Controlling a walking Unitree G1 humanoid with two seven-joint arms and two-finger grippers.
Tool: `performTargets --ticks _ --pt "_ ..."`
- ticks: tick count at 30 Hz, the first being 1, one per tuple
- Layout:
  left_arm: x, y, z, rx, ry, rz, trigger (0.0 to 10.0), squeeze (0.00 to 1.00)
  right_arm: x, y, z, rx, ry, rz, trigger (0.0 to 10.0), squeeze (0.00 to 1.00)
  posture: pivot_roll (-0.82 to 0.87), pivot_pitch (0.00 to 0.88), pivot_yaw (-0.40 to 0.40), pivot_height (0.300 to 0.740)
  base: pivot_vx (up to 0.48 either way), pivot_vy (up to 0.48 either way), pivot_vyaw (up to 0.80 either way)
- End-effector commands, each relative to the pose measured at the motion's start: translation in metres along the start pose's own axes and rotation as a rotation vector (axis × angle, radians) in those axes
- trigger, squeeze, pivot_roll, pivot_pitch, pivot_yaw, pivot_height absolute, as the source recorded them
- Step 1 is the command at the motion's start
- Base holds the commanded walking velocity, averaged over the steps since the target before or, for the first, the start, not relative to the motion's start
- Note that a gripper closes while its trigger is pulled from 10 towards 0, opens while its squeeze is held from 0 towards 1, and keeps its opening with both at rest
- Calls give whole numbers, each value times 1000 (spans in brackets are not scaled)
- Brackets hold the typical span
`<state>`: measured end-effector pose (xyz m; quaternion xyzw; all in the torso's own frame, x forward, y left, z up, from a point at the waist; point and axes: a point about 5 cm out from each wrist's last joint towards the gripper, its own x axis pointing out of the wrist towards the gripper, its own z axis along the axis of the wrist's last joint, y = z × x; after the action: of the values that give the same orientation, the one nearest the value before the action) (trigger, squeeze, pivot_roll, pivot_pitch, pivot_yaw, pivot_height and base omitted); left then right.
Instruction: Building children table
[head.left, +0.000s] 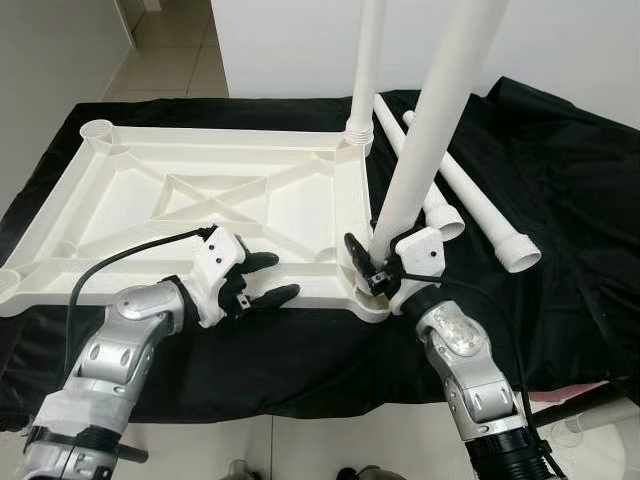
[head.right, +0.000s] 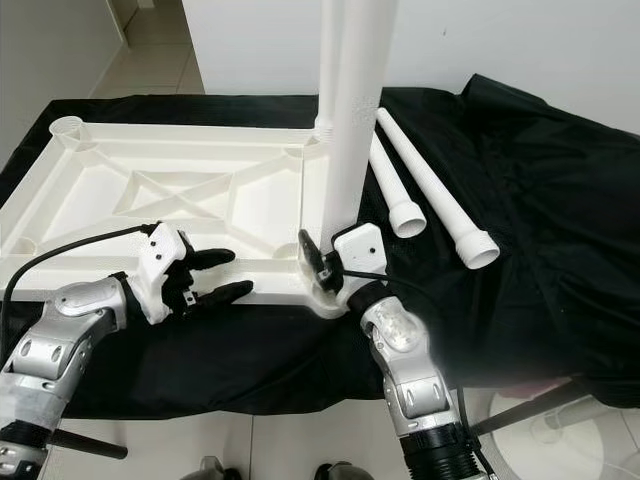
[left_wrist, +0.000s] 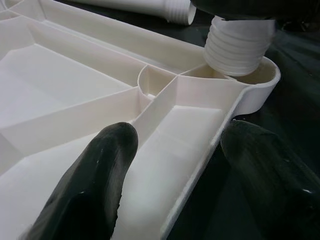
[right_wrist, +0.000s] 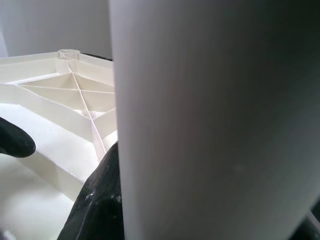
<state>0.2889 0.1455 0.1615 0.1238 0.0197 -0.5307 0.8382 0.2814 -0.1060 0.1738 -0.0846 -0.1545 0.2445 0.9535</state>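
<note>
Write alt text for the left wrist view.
A threaded white leg end hangs just above the tabletop's corner socket, not yet seated. The left gripper is open, its black fingers straddling the upturned white tabletop's rim.

Bright, even room light; the white tabletop (head.left: 200, 200) nearly washes out against the black cloth (head.left: 560, 180). Head views sharp, wrist views soft up close, shadows faint
</note>
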Motion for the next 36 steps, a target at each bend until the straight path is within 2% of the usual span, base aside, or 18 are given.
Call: performTargets --ticks 1,14,23,28,30,36 --pt "-1 -4 -2 -9 11 -1 10000 0 -4 6 -6 0 24 37 10000 0 -39 112 -16 740 0 0 0" --pt "-9 -5 -5 -11 51 26 10000 0 -18 17 -18 -73 87 156 10000 0 -39 121 -10 740 0 0 0" --pt "-10 -5 -3 -10 57 36 10000 0 -16 23 -21 -89 89 205 10000 0 -38 122 -2 740 0 0 0" --pt "-10 -5 -2 -8 59 38 10000 0 -13 21 -21 -81 90 202 10000 0 -37 123 -2 740 0 0 0" --pt "-9 -2 -1 3 63 42 10000 0 -10 17 -21 -32 94 164 10000 0 -31 123 -5 740 0 0 0" --pt "-10 -1 0 6 63 45 10000 0 -8 14 -21 10 103 136 10000 0 -31 122 -3 740 0 0 0"
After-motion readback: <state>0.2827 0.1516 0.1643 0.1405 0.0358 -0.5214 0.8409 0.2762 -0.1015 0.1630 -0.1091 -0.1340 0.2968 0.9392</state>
